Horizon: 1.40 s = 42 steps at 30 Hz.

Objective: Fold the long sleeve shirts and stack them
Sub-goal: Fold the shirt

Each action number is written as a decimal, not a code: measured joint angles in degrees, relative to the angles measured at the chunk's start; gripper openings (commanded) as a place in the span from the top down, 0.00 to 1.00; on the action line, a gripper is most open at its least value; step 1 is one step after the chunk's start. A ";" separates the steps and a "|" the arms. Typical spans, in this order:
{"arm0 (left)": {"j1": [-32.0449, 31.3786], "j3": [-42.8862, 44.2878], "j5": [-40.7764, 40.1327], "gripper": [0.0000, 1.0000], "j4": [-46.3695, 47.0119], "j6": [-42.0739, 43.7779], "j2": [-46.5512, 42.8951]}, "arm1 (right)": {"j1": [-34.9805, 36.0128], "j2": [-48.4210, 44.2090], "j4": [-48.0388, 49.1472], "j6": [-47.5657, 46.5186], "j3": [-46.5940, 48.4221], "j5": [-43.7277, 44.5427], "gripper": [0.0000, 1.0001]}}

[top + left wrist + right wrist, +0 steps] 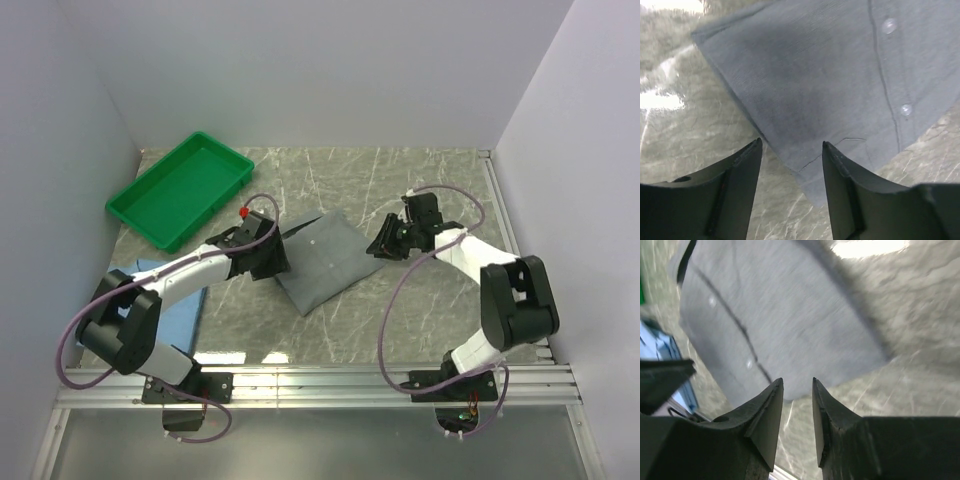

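The grey shirt (325, 262) lies folded into a flat rectangle in the middle of the marble table, its button placket (887, 85) facing up. My left gripper (272, 262) hovers at the fold's left edge, jaws open, nothing between them, with a cloth corner (815, 175) below. At the fold's right edge my right gripper (385, 243) stands open with a narrow gap and holds nothing; the grey shirt (785, 320) fills its view. The light blue shirt (175, 305) lies flat at the left, mostly under my left arm.
A green plastic tray (180, 188) stands at the back left near the wall. White walls close in left, back and right. An aluminium rail (320, 385) runs along the table's near edge by the arm bases.
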 measured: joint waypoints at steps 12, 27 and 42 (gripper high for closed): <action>3.54 0.26 -0.24 0.53 4.26 -0.98 9.25 | -1.22 12.20 5.77 0.90 -0.57 -4.74 0.64; 6.73 13.53 -10.73 0.16 -1.55 12.04 16.22 | 9.64 -0.48 0.44 2.71 -5.86 -1.81 0.58; -25.07 19.82 -23.89 0.11 -2.93 24.74 6.58 | -3.67 -28.52 -15.63 0.46 -1.75 19.91 0.06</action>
